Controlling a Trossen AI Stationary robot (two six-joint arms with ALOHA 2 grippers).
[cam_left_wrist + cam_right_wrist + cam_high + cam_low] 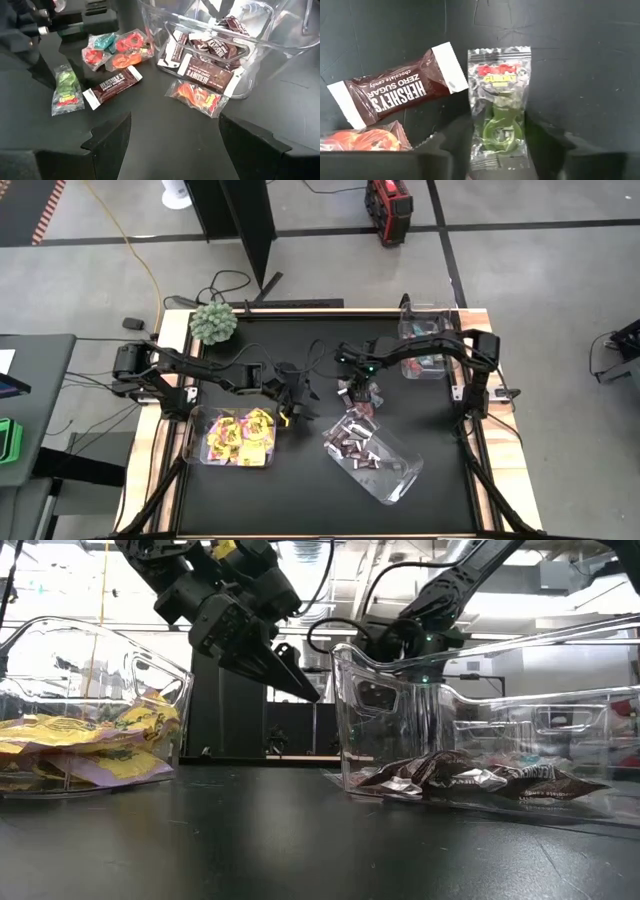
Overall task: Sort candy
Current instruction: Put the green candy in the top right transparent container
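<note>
Loose candy lies on the black table between the arms: a clear packet with a green gummy ring (499,112), a brown Hershey's bar (395,90) and red and teal packets (117,50). My right gripper (500,145) points down over the green packet, open, one finger on each side of it. My left gripper (172,145) hangs open above the table left of the loose candy, with nothing between its fingers. One clear bin (372,457) holds brown bars. Another bin (237,437) holds yellow packets. My right gripper comes from above, and its fingers (447,142) stand close against the two long edges of the green packet's lower half (497,135). I cannot tell whether they touch it. The packet lies flat on the table.
A third clear bin (425,340) stands at the far right under the right arm. A fuzzy green ball plant (213,322) sits at the far left corner. An orange packet (197,96) lies against the brown-bar bin's wall. Bare table stretches along the near edge.
</note>
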